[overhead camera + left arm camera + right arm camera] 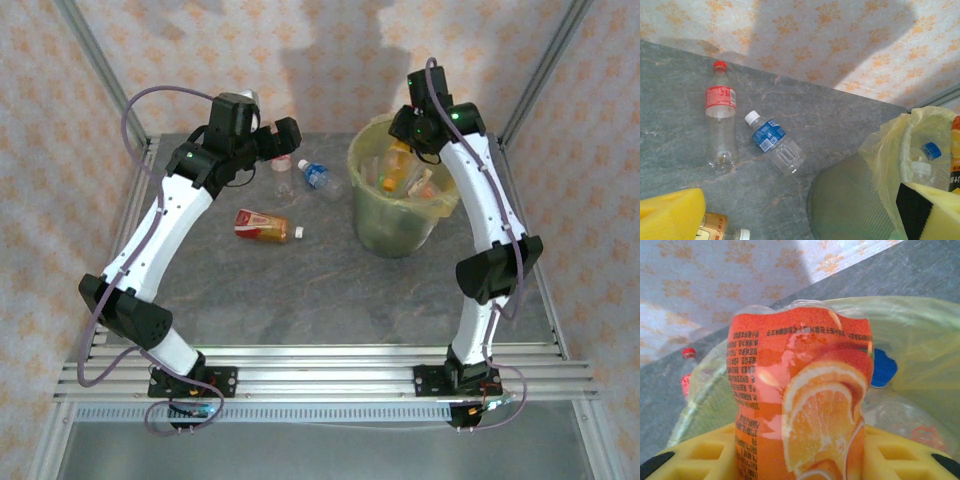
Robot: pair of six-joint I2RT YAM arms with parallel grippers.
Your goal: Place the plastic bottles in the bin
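bin: sitting far right on the table, several bottles already lying inside
orange bottle: being clamped by the right gripper just over the bin, so probably the next one to drop
to do: red-label bottle, blue-label bottle and amber bottle are lying left of the bin
left gripper: being held wide open, empty, above them

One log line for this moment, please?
right gripper: shut on orange-label bottle over bin | left gripper: open | table: red-label bottle, blue-label bottle, amber bottle

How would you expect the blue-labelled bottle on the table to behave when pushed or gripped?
The blue-labelled bottle looks empty, so probably light. Lying on its side, it would likely roll if nudged. Its thin clear wall may dent when squeezed.
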